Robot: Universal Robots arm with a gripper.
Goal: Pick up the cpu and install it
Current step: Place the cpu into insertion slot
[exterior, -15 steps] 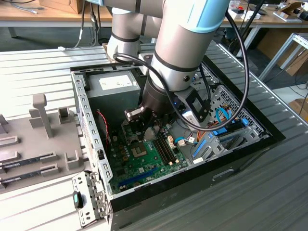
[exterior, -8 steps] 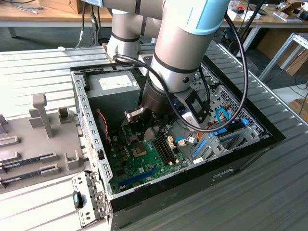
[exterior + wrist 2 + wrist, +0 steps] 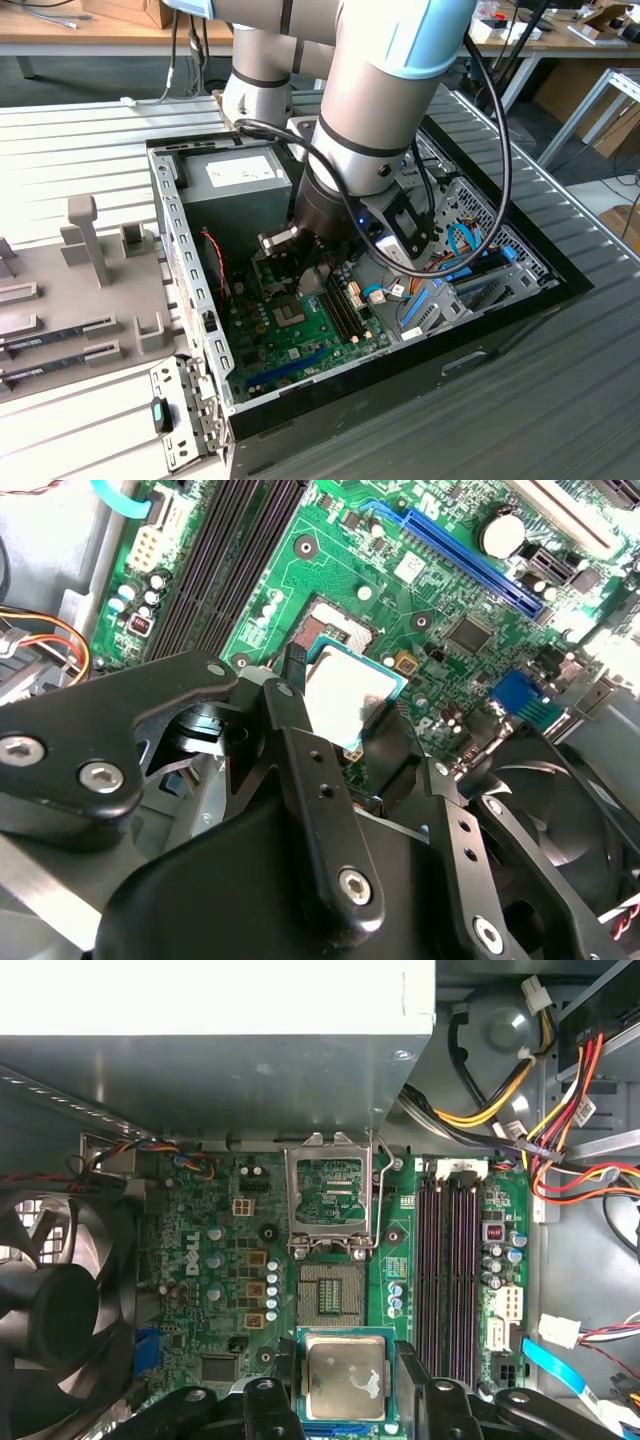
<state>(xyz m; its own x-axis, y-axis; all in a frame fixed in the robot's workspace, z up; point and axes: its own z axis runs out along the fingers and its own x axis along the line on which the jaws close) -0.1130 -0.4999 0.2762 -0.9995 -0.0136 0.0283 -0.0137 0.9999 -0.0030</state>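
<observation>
I have the cpu (image 3: 345,1378) pinched by two opposite edges, silver lid up, its green rim showing on the free sides. My gripper (image 3: 345,1388) is clamped on it, and in the second wrist view one dark finger (image 3: 296,668) presses against the chip's edge. The chip sits just beside the open socket (image 3: 330,1295), not seated in it; its near edge overlaps the socket frame in the second wrist view. The socket's metal load plate (image 3: 333,1195) stands swung up on the far side of the socket from the chip. To one side of the socket run the long dark memory slots (image 3: 445,1260), and to the other a row of small yellow parts and the big black fan (image 3: 60,1300). A long blue slot (image 3: 460,555) crosses the green board (image 3: 300,340) nearby. Bundles of red, yellow and orange cables (image 3: 560,1090) hang at the edge of the case, clear of the socket. The grey power supply (image 3: 245,180) fills the end of the open computer case (image 3: 190,280), close behind the arm (image 3: 390,90), which reaches down into the case. The case lies on a slatted metal table (image 3: 500,420), with a grey fixture tray (image 3: 70,290) at the exterior view's left and wooden benches (image 3: 90,40) beyond.
</observation>
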